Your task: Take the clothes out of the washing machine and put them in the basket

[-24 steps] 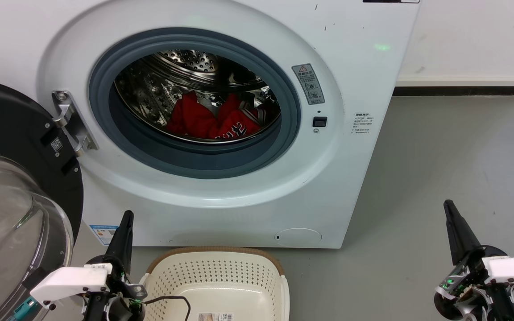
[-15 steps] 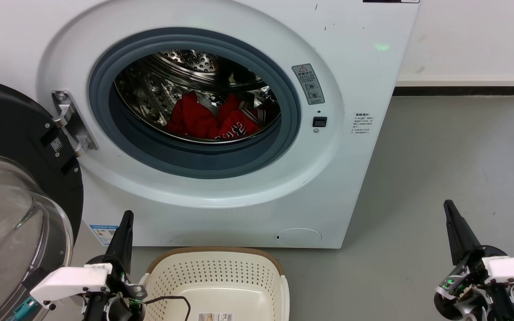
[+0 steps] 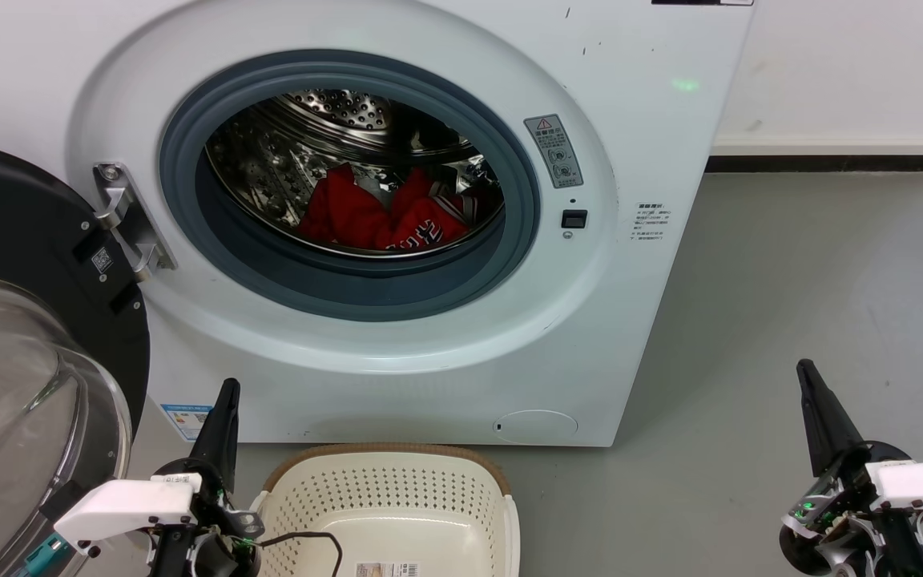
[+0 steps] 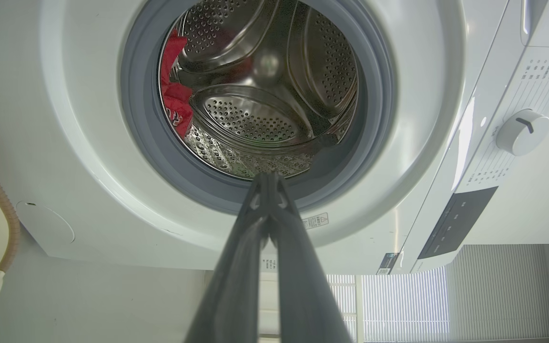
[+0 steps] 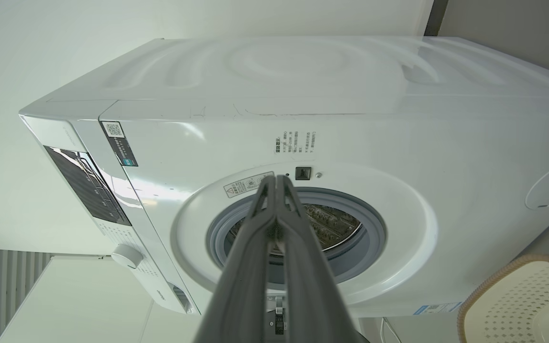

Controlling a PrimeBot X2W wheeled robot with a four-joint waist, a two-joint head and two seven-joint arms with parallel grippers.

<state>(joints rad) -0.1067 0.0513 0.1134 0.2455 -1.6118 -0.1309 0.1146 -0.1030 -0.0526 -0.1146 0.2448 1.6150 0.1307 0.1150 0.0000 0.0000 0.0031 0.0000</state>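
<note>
Before the robot, seen from the head camera: the white washing machine [image 3: 654,120] stands with its black-framed door [image 3: 37,232] swung open to the left. Red clothes [image 3: 385,216] lie crumpled at the bottom of the steel drum [image 3: 333,108], with lettering showing on one fold. The cream basket [image 3: 397,489] sits on the floor [image 3: 790,264] just in front of the machine, nothing red visible in it. The left gripper [image 3: 227,397] hangs just beside the basket's left rim. The right gripper [image 3: 808,377] is well off to the right over bare floor. Both are well apart from the drum

Left wrist camera: this gripper's two dark fingers [image 4: 238,267] meet at the tips, pinched together on nothing, aimed at the port's rim. A sliver of red cloth shows at the drum's edge

Right wrist camera: the right pair is likewise closed and empty, pointing toward the port

The fabric looks thin and limp, so it is probably light and likely to drape, trail and perhaps drag on the grey rubber rim [image 3: 349,296]. A raised fold atop the heap seems the best place to pinch, once the fingers part
</note>
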